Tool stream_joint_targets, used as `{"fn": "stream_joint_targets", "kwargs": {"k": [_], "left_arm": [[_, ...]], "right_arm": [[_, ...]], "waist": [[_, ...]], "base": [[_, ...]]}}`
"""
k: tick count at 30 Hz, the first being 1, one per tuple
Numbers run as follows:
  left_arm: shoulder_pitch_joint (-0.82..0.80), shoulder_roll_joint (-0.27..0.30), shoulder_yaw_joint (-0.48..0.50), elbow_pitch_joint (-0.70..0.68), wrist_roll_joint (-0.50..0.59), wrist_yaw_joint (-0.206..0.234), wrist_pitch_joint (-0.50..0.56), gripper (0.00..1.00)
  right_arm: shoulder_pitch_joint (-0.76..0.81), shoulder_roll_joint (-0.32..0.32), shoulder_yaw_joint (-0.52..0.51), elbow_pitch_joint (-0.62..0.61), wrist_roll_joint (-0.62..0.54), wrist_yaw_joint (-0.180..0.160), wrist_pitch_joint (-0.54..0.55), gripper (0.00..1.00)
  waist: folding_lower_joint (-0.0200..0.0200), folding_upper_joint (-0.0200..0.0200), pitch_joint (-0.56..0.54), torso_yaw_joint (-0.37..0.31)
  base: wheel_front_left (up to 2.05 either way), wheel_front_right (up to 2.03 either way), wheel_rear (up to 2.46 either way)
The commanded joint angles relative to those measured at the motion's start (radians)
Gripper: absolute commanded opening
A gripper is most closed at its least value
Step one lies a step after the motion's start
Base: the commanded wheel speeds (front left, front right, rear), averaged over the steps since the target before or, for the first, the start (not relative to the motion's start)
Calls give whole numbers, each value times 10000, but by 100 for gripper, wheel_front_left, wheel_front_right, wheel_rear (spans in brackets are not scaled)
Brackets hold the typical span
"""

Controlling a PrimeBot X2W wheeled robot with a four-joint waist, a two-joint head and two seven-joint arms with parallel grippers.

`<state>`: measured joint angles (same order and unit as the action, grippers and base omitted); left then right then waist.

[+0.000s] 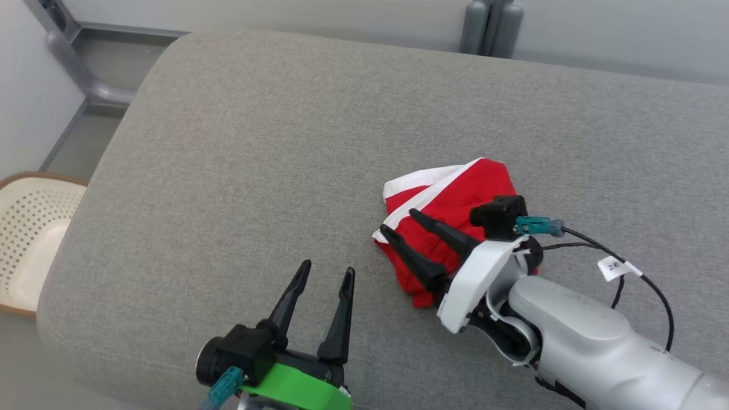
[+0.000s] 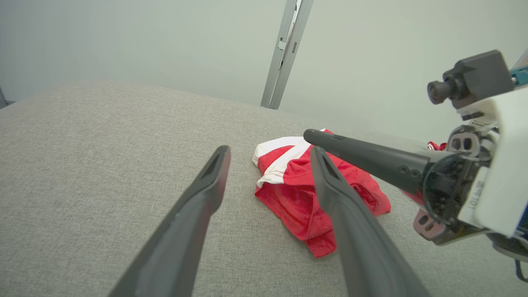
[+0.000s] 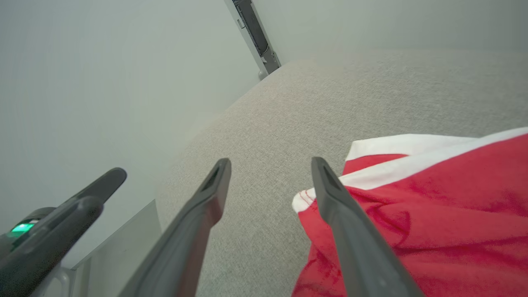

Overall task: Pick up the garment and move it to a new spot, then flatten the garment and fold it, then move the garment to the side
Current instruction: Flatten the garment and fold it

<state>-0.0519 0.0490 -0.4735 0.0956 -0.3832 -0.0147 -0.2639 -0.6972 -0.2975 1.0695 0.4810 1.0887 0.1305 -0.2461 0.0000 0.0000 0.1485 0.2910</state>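
Observation:
A crumpled red garment [image 1: 455, 193] with white trim lies in a heap on the grey cushion [image 1: 256, 142], right of centre. My right gripper [image 1: 398, 222] hovers open over the heap's near-left edge. In the right wrist view one finger of that gripper [image 3: 270, 163] crosses the garment [image 3: 433, 206] and bare cushion shows between the two fingers. My left gripper [image 1: 327, 269] stands open and empty near the front edge, left of the heap. Seen from the left wrist, the garment [image 2: 288, 181] lies just beyond my left gripper [image 2: 270, 152], with a right-arm finger [image 2: 363, 159] reaching over it.
The cushion's rounded left edge drops to the floor, where a cream perforated basket [image 1: 34, 228] stands. A grey metal frame [image 1: 85, 80] runs at the far left and grey posts [image 1: 492, 25] rise behind the cushion. A black cable [image 1: 643, 273] loops off my right wrist.

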Motion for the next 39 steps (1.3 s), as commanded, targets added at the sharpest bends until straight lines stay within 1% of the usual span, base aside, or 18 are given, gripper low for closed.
{"fn": "stream_joint_targets", "kwargs": {"k": [1,2,3,5,9,11,15,19,22,24,26,31,39], "left_arm": [[220,33,169,-47,55,65,1,100],[308,33,304,-96,114,92,1,100],[394,33,444,-141,157,146,1,100],[612,33,731,-254,312,205,1,100],[1018,32,1313,-622,541,273,1,100],[1187,33,1534,-794,622,265,1,100],[1445,32,2023,-1252,888,282,1,100],[1740,32,2469,-1664,1223,392,1,100],[1988,32,2720,-1790,1359,434,1,100],[2130,30,2827,-1793,1738,415,1,100],[2305,30,2922,-1773,1888,456,1,100],[2584,29,3064,-1623,2342,527,1,100],[2698,29,3108,-1377,2419,712,1,100]], "right_arm": [[240,-91,-156,63,-288,3,-121,100],[396,-179,-392,109,-453,3,-171,100],[480,-221,-836,63,-687,3,-193,100],[940,-338,-2004,-183,-1371,3,-193,100],[2479,-462,-4466,-738,-3242,3,-183,100],[3210,-434,-5482,-1047,-4256,3,-184,100],[4653,-1,-7338,-1869,-5928,3,-185,100],[5784,597,-8522,-2797,-7241,3,-185,100],[6468,1073,-8950,-3280,-7813,3,-185,100],[6775,1243,-9005,-3582,-8152,3,-185,100],[7178,1400,-8997,-3697,-8357,3,-186,100],[7726,1549,-8886,-3733,-8802,3,-186,100],[7919,1648,-8876,-3691,-8943,3,-186,100]], "waist": [[0,0,-555,-615],[0,0,-672,-756],[0,0,-793,-893],[0,0,-1042,-1162],[0,0,-1360,-1618],[0,0,-1430,-1802],[0,0,-1526,-2135],[0,0,-1631,-2478],[0,0,-1760,-2695],[0,0,-1859,-2810],[0,0,-1951,-2907],[0,0,-2103,-3063],[0,0,-2255,-3114]], "base": [[0,0,0],[0,0,0],[0,0,0],[0,0,0],[0,0,0],[0,0,0],[0,0,0],[0,0,0],[0,0,0],[0,0,0],[0,0,0],[0,0,0],[0,0,0]]}}
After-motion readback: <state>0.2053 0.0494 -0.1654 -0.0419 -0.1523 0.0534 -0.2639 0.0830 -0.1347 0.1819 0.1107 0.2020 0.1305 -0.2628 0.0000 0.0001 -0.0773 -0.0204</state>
